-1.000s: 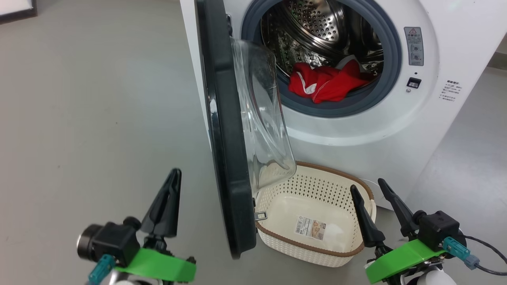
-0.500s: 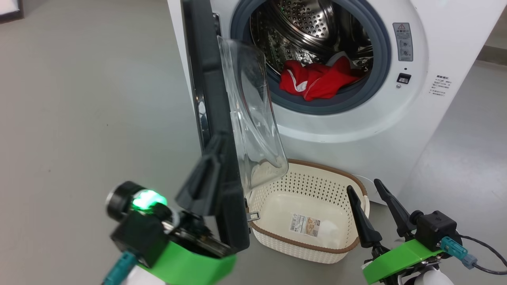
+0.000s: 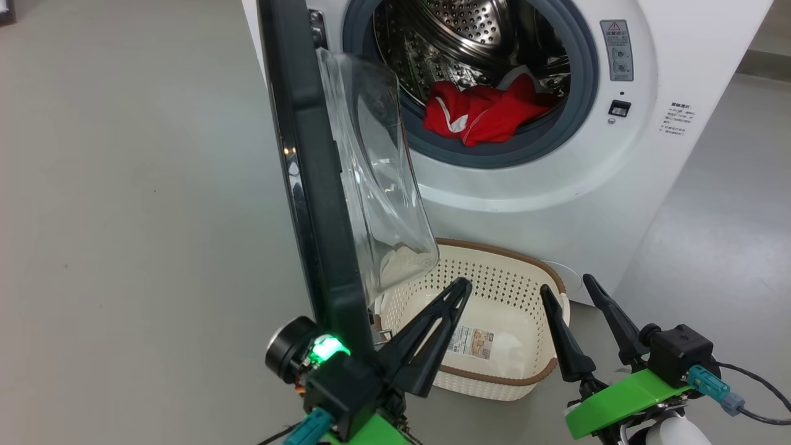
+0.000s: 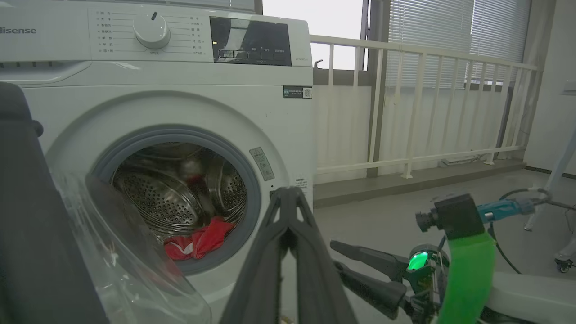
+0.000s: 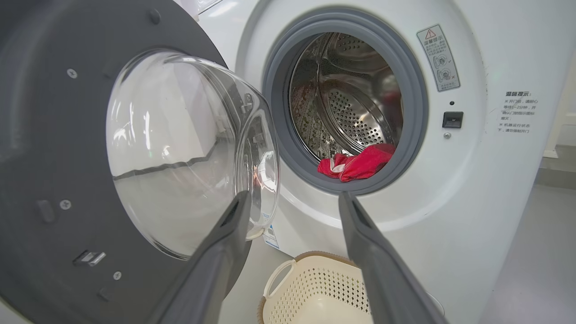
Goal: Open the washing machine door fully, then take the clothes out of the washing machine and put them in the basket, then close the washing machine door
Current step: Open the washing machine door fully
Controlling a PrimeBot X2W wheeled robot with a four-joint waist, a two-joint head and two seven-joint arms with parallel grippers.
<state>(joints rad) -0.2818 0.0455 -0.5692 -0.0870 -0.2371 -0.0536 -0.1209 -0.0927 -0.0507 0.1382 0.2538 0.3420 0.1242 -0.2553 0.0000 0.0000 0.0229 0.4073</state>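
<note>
We have the washing machine door [image 3: 309, 185] swung out edge-on to us, and both tools are empty.
Our left tool [image 3: 458, 292] is pinched shut on nothing, low beside the inner side of the door's black rim and over the basket [image 3: 507, 278]; we cannot tell whether it touches the door. Our right tool [image 3: 566, 285] is spread wide, holding nothing, at the basket's right end. The red clothes [image 3: 479, 114] lie at the front lip of the drum in the washing machine [image 3: 556, 185]. The basket sits on the floor [image 3: 123, 216] below the opening.
</note>
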